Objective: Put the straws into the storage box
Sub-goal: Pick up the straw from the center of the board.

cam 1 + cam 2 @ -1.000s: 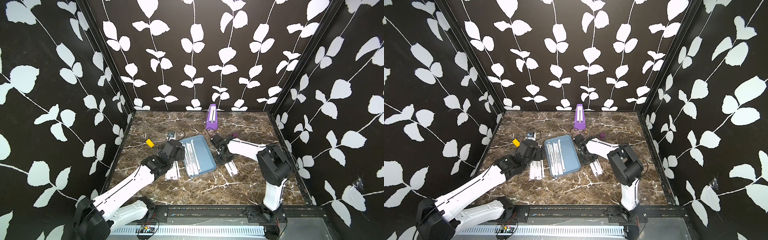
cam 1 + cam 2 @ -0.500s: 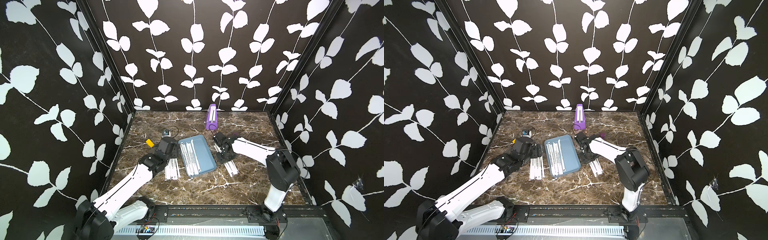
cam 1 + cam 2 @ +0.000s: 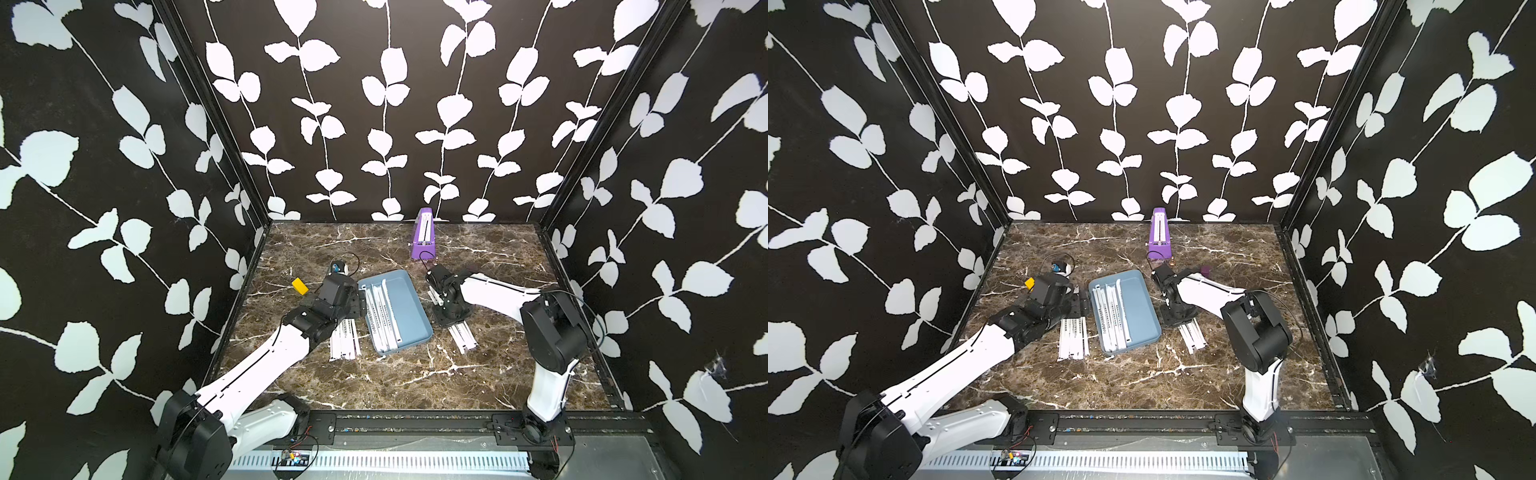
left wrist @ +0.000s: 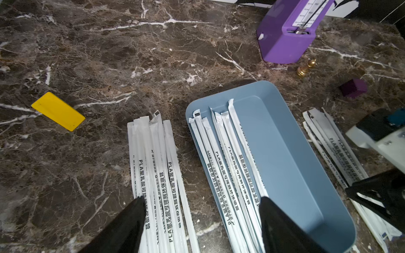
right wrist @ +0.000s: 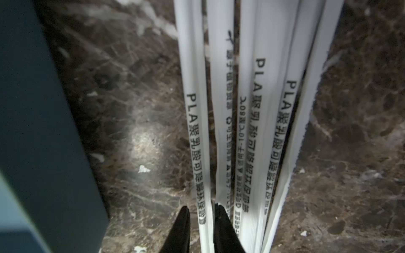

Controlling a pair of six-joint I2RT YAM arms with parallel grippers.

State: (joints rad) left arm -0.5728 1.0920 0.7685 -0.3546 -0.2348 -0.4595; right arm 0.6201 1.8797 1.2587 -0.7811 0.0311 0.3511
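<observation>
A yellow block (image 4: 58,111) lies on the marble ahead of the left gripper (image 4: 201,212) and off to its left. This gripper hangs with its jaws wide apart and nothing between them. One finger (image 4: 129,221) is over a loose pile of straws (image 4: 153,157) on the table, and the other is over the straws already lying in the storage box (image 4: 285,157), just to the gripper's right. On the far side of the box, the right gripper (image 5: 202,210) is low at the table with its jaws nearly together, still slightly open around the outermost straw (image 5: 194,65) of a second pile (image 5: 256,87). That straw is the one nearest the box wall. A purple wedge (image 3: 424,235) stands well beyond both grippers.
</observation>
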